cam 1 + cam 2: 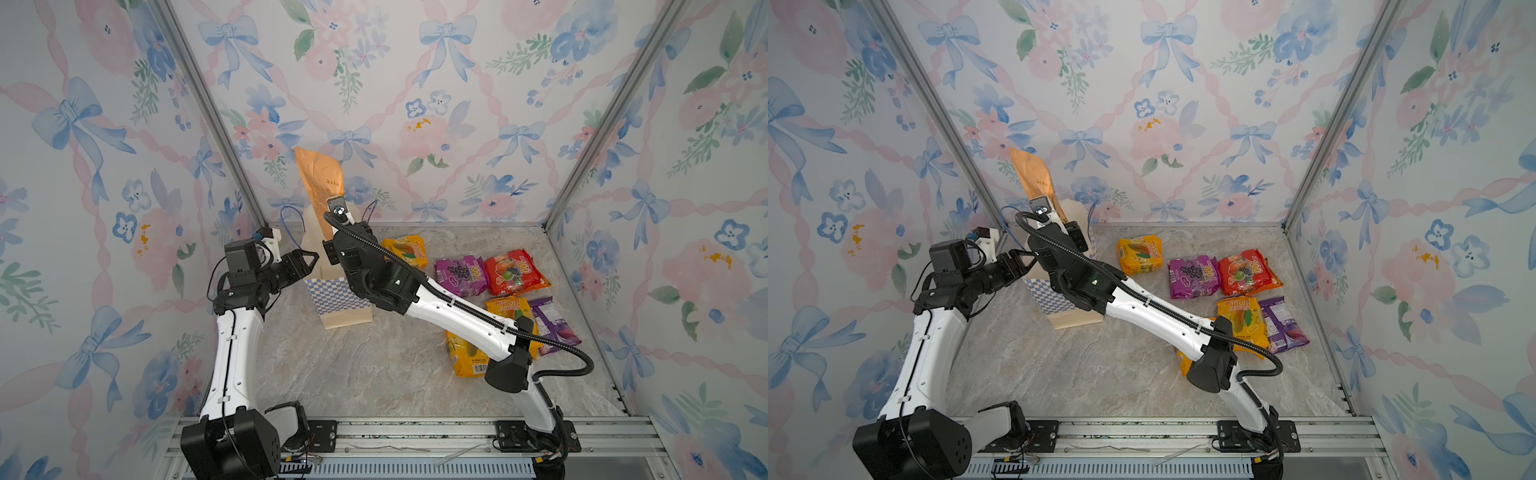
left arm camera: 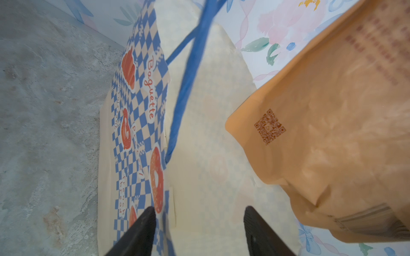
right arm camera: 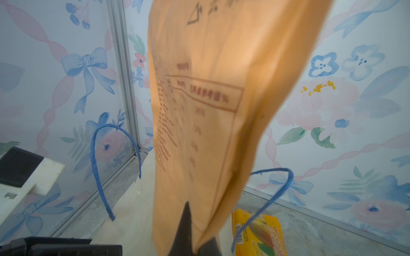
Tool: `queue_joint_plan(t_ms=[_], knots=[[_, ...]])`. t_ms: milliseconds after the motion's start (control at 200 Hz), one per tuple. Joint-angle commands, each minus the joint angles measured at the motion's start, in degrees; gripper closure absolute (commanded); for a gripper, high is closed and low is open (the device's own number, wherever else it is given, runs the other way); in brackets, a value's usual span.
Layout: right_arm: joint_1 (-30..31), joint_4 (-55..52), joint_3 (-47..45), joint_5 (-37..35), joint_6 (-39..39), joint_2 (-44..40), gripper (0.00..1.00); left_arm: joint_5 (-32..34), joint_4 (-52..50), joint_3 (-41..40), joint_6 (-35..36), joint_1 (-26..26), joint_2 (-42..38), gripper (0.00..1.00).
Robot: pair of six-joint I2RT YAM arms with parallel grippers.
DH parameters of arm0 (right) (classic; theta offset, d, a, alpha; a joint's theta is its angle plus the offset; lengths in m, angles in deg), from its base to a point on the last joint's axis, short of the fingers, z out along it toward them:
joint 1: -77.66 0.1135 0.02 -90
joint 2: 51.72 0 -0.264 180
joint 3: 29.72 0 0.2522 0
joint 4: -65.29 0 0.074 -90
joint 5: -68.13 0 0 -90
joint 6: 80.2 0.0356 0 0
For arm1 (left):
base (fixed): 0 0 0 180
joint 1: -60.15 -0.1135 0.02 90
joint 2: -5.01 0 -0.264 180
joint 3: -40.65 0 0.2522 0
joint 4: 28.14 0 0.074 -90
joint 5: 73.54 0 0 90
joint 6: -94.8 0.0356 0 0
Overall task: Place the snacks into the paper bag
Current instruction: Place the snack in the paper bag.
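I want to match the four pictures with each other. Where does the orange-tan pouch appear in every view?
In a top view: orange-tan pouch upright over the paper bag, left of centre.
In a top view: pouch, same place.
Left wrist: pouch on the right side.
Right wrist: pouch in the centre.
Shared landmark: blue cord handle.

Floral bow-print walls (image 1: pixel 457 104) — grey marbled floor (image 1: pixel 374 365) — aluminium corner posts (image 1: pixel 212 112), soft light.

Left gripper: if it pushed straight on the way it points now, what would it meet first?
Probably the paper bag. The left gripper has its jaws open, apparently astride the bag's near wall, with the blue cord handle just ahead. The orange pouch hangs aside, though depth is unclear.
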Motion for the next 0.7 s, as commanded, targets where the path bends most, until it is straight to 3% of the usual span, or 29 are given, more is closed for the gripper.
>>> queue_joint_plan(t_ms=[0, 100, 581, 696], knots=[[-0.5, 2.1, 2.0, -2.0, 0.1, 1.5, 1.0, -0.8, 0.1, -0.1, 1.5, -0.4, 0.3, 0.34], [-0.5, 2.3, 1.9, -1.9, 0.1, 1.9, 0.92, -0.5, 0.1, 0.0, 1.5, -0.4, 0.2, 0.34], [-0.5, 2.4, 1.8, -1.1, -0.8, 2.4, 0.91, -0.7, 0.2, 0.0, 1.5, -0.4, 0.4, 0.33], [-0.5, 2.9, 1.1, -1.0, -0.7, 2.2, 0.75, -0.5, 0.1, 0.0, 1.4, -0.4, 0.4, 0.33]])
